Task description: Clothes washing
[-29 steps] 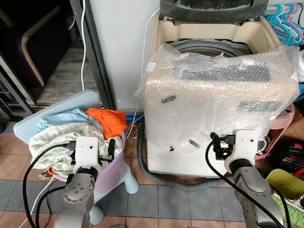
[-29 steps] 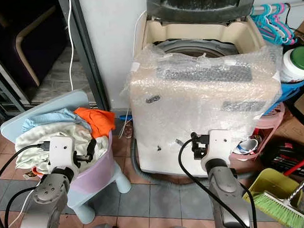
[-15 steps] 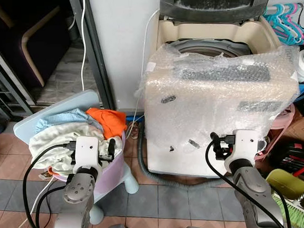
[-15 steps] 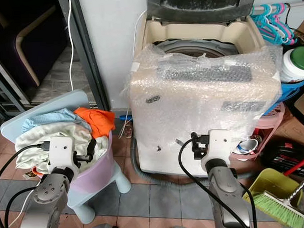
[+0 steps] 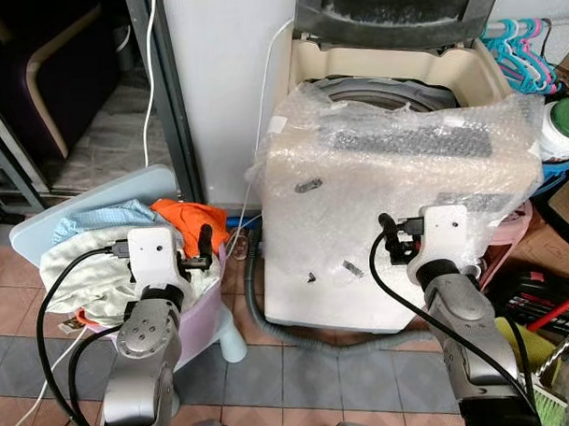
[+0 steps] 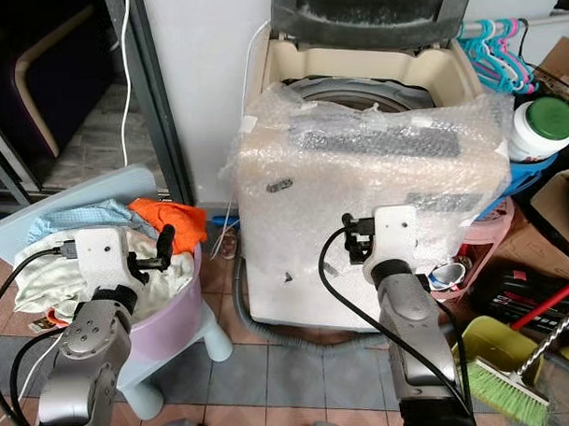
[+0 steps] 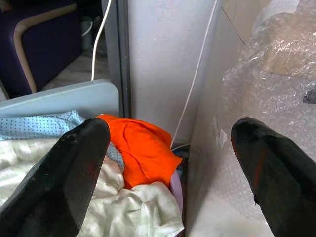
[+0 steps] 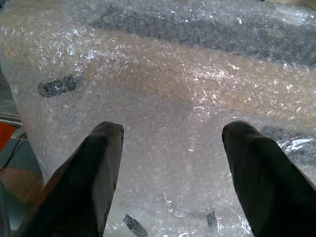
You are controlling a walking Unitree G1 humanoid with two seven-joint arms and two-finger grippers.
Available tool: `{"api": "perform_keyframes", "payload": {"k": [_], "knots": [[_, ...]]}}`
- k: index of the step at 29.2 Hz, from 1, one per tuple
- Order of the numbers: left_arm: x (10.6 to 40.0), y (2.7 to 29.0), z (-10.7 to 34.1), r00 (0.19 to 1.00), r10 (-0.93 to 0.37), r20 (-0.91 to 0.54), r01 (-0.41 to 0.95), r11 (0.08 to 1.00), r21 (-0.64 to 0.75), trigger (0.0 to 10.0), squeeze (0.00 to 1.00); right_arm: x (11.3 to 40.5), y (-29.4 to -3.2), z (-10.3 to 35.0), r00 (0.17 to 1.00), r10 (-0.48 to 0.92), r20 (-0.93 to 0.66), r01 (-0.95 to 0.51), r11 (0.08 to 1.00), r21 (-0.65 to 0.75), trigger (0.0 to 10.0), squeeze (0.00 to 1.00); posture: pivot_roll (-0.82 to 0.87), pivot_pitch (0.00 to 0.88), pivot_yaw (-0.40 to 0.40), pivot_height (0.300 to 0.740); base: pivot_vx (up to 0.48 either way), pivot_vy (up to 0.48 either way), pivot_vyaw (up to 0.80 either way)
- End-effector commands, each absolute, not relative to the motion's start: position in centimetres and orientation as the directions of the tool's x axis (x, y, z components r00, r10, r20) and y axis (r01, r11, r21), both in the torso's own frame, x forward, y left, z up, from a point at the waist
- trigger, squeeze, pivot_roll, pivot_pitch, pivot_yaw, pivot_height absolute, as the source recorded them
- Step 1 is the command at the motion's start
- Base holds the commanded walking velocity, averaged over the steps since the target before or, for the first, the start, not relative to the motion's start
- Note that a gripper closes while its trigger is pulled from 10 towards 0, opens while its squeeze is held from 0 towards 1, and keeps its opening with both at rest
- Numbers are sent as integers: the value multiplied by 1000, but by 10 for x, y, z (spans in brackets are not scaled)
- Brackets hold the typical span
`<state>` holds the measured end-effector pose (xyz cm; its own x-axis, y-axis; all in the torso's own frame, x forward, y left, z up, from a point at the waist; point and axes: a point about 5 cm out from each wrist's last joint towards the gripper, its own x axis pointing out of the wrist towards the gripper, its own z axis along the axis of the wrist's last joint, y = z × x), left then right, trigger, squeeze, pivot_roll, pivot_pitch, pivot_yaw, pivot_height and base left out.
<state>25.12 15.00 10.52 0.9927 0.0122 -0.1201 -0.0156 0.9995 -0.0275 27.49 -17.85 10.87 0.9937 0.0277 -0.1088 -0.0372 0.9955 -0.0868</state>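
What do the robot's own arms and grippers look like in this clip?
Both arms are silver metal with rounded joints. Each wrist carries a white boxy housing, with black cables looping down from it. The left gripper and right gripper each have two long, matte black, blunt fingers.

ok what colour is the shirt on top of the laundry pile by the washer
Bright orange shirt, clearest in the left wrist view.

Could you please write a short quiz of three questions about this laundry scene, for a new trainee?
1. True or false: the washing machine lid is raised.
2. What colour is the cloth between the left gripper fingers' view: A green, B orange, C black?
3. Fill in: the right gripper is open and faces the ____ wrap on the washer.

Key: 1 true; 2 B; 3 bubble.
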Motion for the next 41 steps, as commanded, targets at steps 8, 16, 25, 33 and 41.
{"api": "perform_keyframes", "payload": {"k": [8, 16, 25, 33, 41], "knots": [[250, 151, 103, 990, 23, -141, -20, 1000, 24, 10000, 0, 276, -173, 111, 994, 75, -82, -81, 993, -80, 10000, 0, -41, 19, -30, 740, 0, 0, 800], [251, 150, 96, 985, 1, -173, 11, 997, 71, 10000, 0, 276, -186, 100, 995, -42, -90, 41, 999, -23, 10000, 0, -28, 0, 37, 740, 0, 0, 800], [263, 145, 97, 981, -78, -178, 104, 985, 138, 10000, 0, 277, -182, 99, 993, -97, -64, 95, 995, -40, 10000, 0, -26, 0, 84, 740, 0, 0, 89], [249, 152, 92, 978, -23, -207, 42, 995, 88, 10000, 0, 270, -169, 94, 997, -9, -78, 4, 998, -62, 10000, 0, -9, 15, 42, 740, 0, 0, 652], [255, 156, 99, 983, 35, -182, -22, 997, 74, 10000, 0, 282, -174, 95, 996, 15, -90, -24, 995, -95, 10000, 0, -16, 33, -11, 740, 0, 0, 800]]}}
